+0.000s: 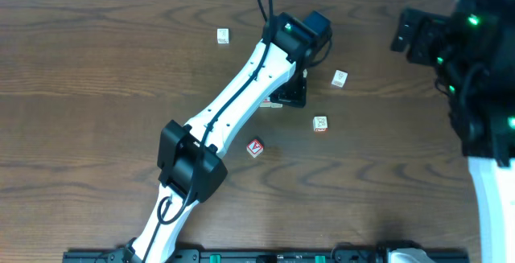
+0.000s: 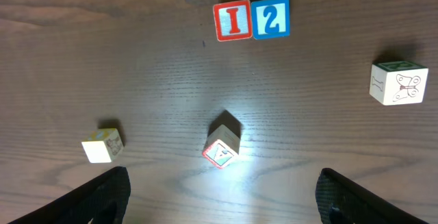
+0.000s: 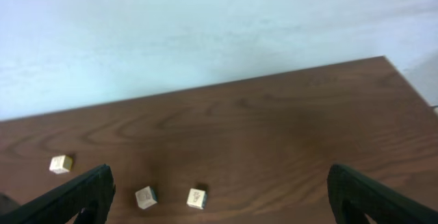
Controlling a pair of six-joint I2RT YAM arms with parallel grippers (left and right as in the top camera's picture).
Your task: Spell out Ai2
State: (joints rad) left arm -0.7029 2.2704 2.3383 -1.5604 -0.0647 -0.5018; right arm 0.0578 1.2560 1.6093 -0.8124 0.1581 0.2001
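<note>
— How is the left claw (image 2: 222, 195) held?
— It is spread wide, and nothing is gripped. Just ahead of it, centred between the two fingers, a red-framed A block (image 2: 221, 152) is seen, lying flat, turned at an angle and apart from both fingers.

— And the other letters?
— Farther out on the counter (image 2: 102, 59), the I block (image 2: 233, 20) and the 2 block (image 2: 271, 18) are set side by side, touching, with I on the left. Bare wood is left beside the I and all around the A block.

— What else is found nearby?
— A butterfly block (image 2: 399, 83) is placed well off to the right and a pale block (image 2: 102, 145) near the left finger.

— The right claw (image 3: 219, 200)?
— It is held open too and nothing is held in it. It is raised high over the counter, whose far edge is met by a pale wall (image 3: 205, 32).
</note>
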